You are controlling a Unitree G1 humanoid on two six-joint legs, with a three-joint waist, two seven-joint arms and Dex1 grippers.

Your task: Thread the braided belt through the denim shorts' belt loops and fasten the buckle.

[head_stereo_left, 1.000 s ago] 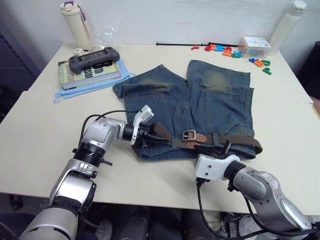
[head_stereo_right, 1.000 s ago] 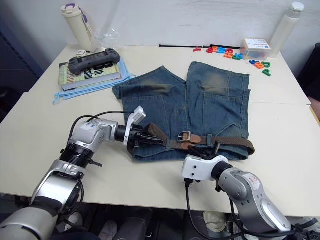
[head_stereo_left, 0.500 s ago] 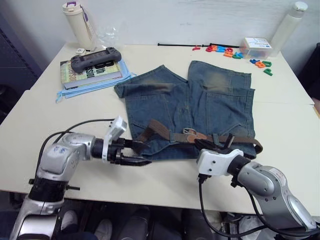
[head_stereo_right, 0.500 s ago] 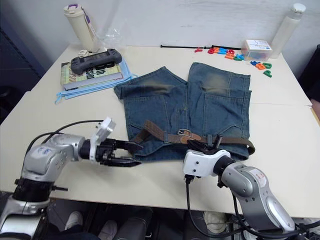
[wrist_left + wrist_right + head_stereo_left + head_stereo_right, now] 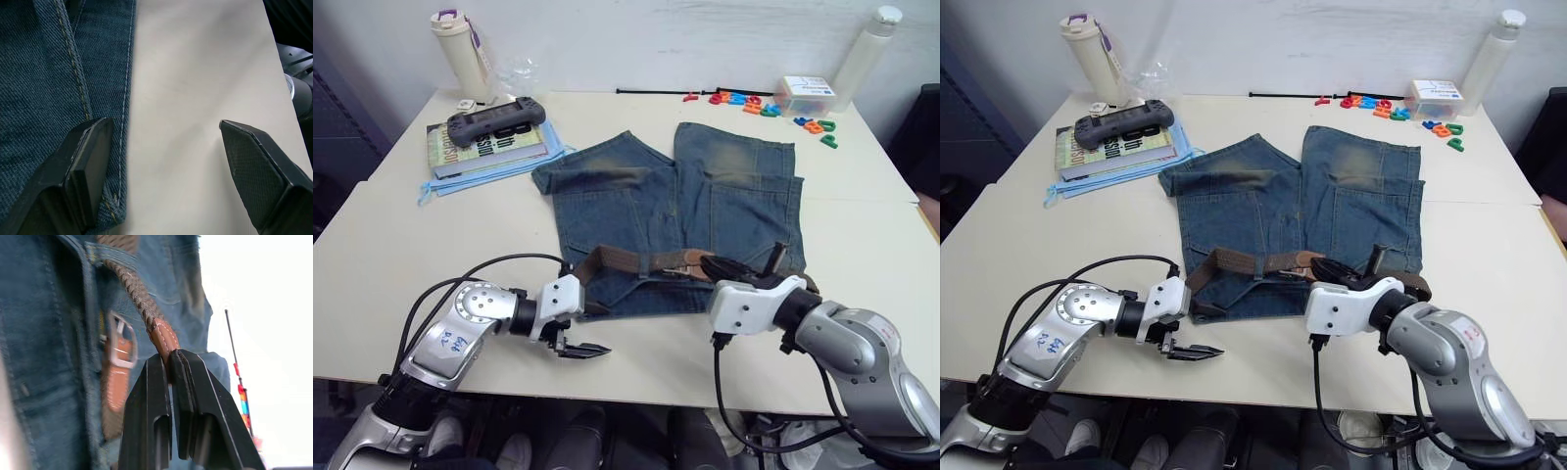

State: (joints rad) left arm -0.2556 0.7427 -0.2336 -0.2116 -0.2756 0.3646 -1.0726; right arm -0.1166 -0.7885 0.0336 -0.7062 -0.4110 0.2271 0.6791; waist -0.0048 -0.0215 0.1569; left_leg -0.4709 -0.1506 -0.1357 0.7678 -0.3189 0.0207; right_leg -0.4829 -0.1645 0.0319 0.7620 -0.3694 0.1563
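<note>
The denim shorts (image 5: 724, 196) lie flat mid-table, waistband toward me. The braided belt (image 5: 626, 260) runs along that waistband. My right gripper (image 5: 724, 266) is shut on the belt's tan leather tip (image 5: 164, 338), just beside the silver buckle (image 5: 120, 340). In the right wrist view the braid passes under a denim belt loop (image 5: 105, 252). My left gripper (image 5: 592, 351) is open and empty, low over the table by the shorts' near left corner. One of its fingers (image 5: 90, 152) is over the denim hem and the other over bare table.
A game controller (image 5: 494, 116) rests on books at the back left, beside a capped bottle (image 5: 458, 49). Coloured letters (image 5: 744, 98), a small box (image 5: 806, 93) and a white bottle (image 5: 867, 44) line the back right. The table's front edge is close below my left gripper.
My left gripper moved away from the belt's left end and drew back toward the front edge, open. My right gripper stayed shut on the belt by the buckle and lifted it a little.
</note>
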